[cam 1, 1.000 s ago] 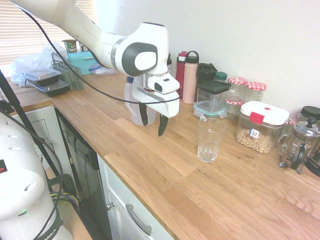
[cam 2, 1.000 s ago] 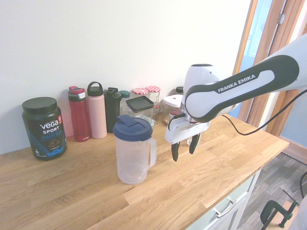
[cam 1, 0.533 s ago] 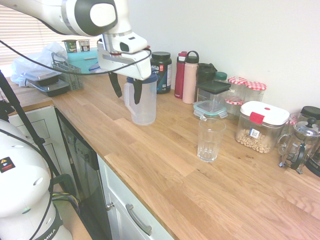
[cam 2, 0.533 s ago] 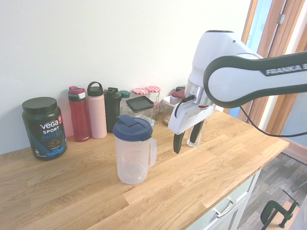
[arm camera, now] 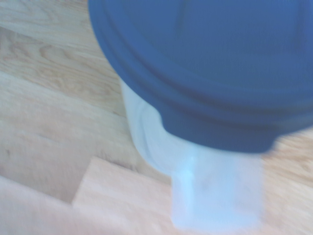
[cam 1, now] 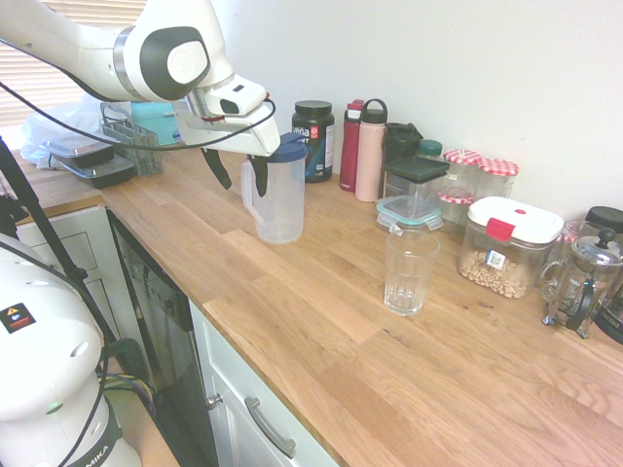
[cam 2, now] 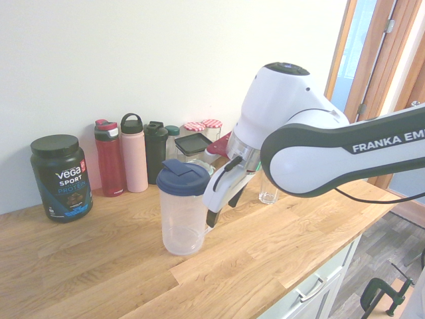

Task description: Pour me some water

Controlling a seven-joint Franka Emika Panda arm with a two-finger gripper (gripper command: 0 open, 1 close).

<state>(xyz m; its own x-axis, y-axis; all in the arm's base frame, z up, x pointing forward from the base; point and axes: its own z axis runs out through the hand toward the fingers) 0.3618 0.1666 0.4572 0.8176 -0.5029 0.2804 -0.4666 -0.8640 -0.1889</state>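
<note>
At the upper left of the first exterior view, the gripper (cam 1: pixel 239 168) hangs with its two dark fingers spread apart and holding nothing, at the handle side of the jug (cam 1: pixel 277 195); probably it lines up to take the handle. This jug is of clear, cloudy plastic, round, with a smooth blue lid (arm camera: pixel 205 63). It stands upright on the wooden counter (cam 1: pixel 331 321). Lower right of the jug and well apart waits the ribbed empty glass (cam 1: pixel 409 269).
</note>
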